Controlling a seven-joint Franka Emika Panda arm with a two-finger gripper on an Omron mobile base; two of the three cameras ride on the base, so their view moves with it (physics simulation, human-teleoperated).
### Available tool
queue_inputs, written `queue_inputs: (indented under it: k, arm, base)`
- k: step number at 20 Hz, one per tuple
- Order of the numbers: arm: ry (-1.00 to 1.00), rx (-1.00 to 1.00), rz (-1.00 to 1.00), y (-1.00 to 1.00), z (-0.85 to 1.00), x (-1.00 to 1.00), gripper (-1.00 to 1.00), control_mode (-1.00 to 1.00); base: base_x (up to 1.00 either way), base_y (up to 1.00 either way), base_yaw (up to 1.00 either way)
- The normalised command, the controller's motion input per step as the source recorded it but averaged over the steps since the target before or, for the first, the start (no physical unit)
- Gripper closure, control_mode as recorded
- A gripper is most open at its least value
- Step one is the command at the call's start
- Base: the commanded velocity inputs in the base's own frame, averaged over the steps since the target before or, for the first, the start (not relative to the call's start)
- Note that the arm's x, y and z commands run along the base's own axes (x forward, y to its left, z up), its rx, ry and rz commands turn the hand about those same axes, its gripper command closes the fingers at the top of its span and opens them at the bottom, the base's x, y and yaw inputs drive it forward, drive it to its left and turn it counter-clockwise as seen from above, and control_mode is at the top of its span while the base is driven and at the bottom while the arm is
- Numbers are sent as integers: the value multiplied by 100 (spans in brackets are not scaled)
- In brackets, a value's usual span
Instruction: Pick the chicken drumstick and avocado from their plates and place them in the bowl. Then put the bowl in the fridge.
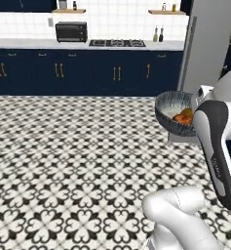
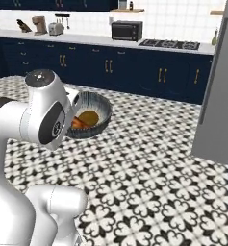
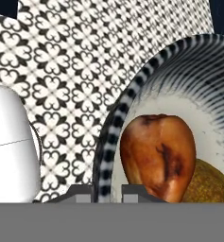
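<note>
Gripper (image 3: pixel 100 194) pinches bowl (image 3: pixel 106 142) rim; drumstick (image 3: pixel 156 156), avocado (image 3: pixel 210 182) inside. Carrying step. Next: reach fridge (image 2: pixel 216 96), door looks closed.

Bowl (image 3: pixel 132 94) carries drumstick (image 3: pixel 156 156) ctr frame, avocado (image 3: pixel 210 182) lower right, touching it.

Bowl (image 2: pixel 94 111) tilted beside white arm, drumstick (image 2: pixel 76 123) and avocado (image 2: pixel 88 117) inside, above patterned floor (image 2: pixel 149 163)

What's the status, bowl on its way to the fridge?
Gripper shut on bowl rim, bowl held above the floor. Drumstick and avocado inside. Fridge door closed, path open.
</note>
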Motion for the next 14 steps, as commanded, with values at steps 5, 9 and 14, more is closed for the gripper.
queue_inputs:
  k: [5, 9, 14]
  arm:
    - [0, 0, 0, 0, 0, 0, 100, 100]
    - [0, 0, 0, 0, 0, 0, 100, 100]
    - [0, 0, 0, 0, 0, 0, 100, 100]
  base:
    - [100, 0, 21]
    - [100, 15, 8]
    - [100, 60, 0]
